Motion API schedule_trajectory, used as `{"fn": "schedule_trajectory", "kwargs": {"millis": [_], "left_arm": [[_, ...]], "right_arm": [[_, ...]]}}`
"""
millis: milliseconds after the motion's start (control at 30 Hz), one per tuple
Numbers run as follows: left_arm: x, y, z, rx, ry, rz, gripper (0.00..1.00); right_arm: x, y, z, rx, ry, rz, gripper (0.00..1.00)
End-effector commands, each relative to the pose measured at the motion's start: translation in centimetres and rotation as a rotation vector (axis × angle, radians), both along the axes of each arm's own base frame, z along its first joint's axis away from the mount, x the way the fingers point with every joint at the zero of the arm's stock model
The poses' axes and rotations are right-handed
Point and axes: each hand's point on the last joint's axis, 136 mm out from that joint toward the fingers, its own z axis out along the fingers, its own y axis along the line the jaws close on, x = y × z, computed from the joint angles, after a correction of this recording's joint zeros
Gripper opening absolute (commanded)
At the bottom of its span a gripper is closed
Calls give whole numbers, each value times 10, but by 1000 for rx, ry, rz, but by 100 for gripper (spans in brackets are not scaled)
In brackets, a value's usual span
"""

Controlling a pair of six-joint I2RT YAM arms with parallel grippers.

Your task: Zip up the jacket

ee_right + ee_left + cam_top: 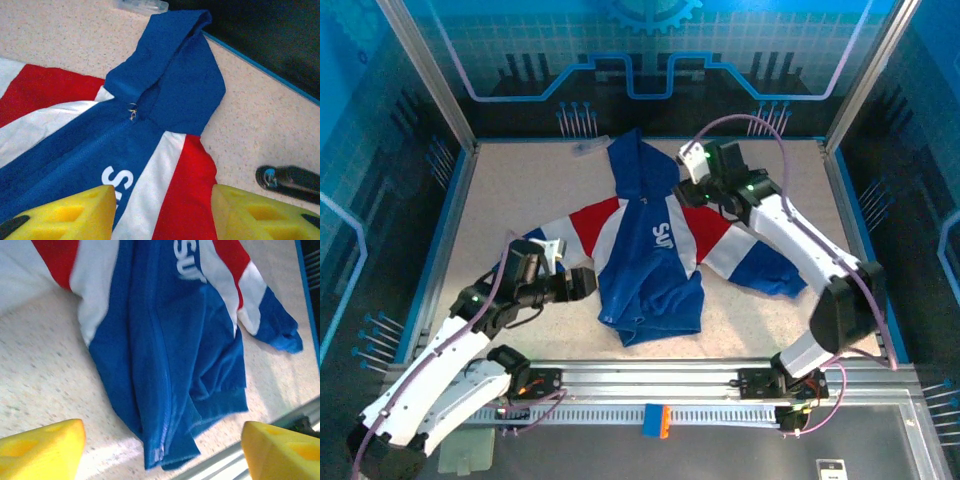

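The jacket (650, 250) lies spread on the table, royal blue with red and white bands, its hood toward the back. In the right wrist view the zipper pull (132, 111) sits at the collar, just below the hood (175, 65). My right gripper (162, 215) hovers open over the chest lettering and the red band, holding nothing; in the top view the right gripper (686, 192) stands beside the collar. My left gripper (162, 455) is open just off the bottom hem (165, 452), where the zipper line (157, 365) ends. From above, the left gripper (588, 282) sits at the jacket's lower left edge.
A small black object (290, 181) lies on the table to the right of the jacket's shoulder. A clear plastic piece (582, 148) rests at the back near the hood. An aluminium rail (650, 378) runs along the near edge, and blue walls (455, 200) border the table.
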Motion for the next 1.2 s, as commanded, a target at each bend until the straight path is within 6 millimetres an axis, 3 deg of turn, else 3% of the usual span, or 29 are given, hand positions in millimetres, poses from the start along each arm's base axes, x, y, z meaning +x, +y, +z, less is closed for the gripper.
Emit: {"fn": "schedule_trajectory", "kwargs": {"millis": [0,167,333,500,633,800,900,1167], "left_arm": [[18,26,16,154,-116,42,88],[47,60,16,231,-212,201,98],[75,85,-26,222,-208,365,99],[86,111,-51,321,-187,492,99],[99,118,-51,422,-238,469,99],[117,127,-38,550,-362,432,99],[123,137,-40,612,-409,453,99],[138,148,-47,554,-535,528,99]], "right_arm": [[-30,-28,-16,-3,2,-83,57],[-72,-65,-38,5,-43,-175,70],[-92,-103,-61,53,-103,-320,84],[-100,-152,-84,-3,-170,-521,93],[-93,-161,-97,-40,-230,-509,99],[-84,-175,-106,0,-269,-589,100],[-78,-178,-104,54,-340,-604,100],[-65,-172,-101,131,-405,-554,100]]}}
